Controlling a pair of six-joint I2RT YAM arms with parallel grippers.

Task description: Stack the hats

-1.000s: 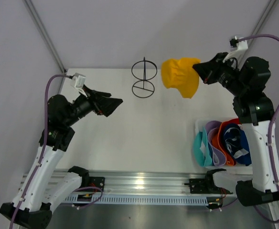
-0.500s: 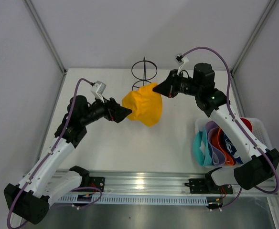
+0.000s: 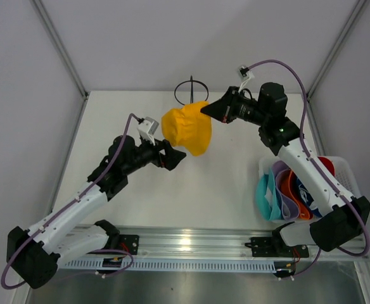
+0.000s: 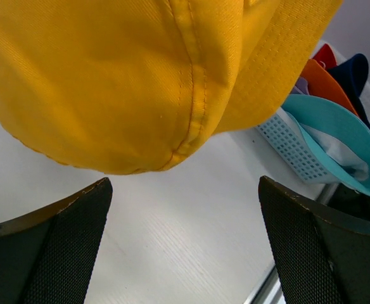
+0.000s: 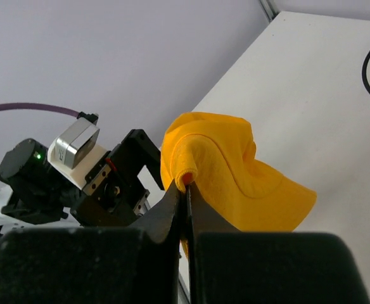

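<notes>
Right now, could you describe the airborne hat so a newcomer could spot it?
Over the white table, by the black wire stand, hangs the yellow hat. It alone is pinched by the right gripper; the other hats sit in the basket.

so this sits in a little booth: plain pale grey-lilac walls (image 3: 147, 38) at the back and both sides; a thin metal left post (image 3: 59, 45) slants up from the back left corner and a right post (image 3: 343, 38) from the back right; the table (image 3: 147, 190) is flat matte white and meets the walls at the left and back; along its near edge there's a silver rail (image 3: 223, 240) with a bright glare (image 3: 188, 239) mid-way; just below that a grey slotted strip (image 3: 197, 263); under it a dull grey surface, can't tell if that's floor; light's soft and even; up close the tabletop shows faint streaks
</notes>
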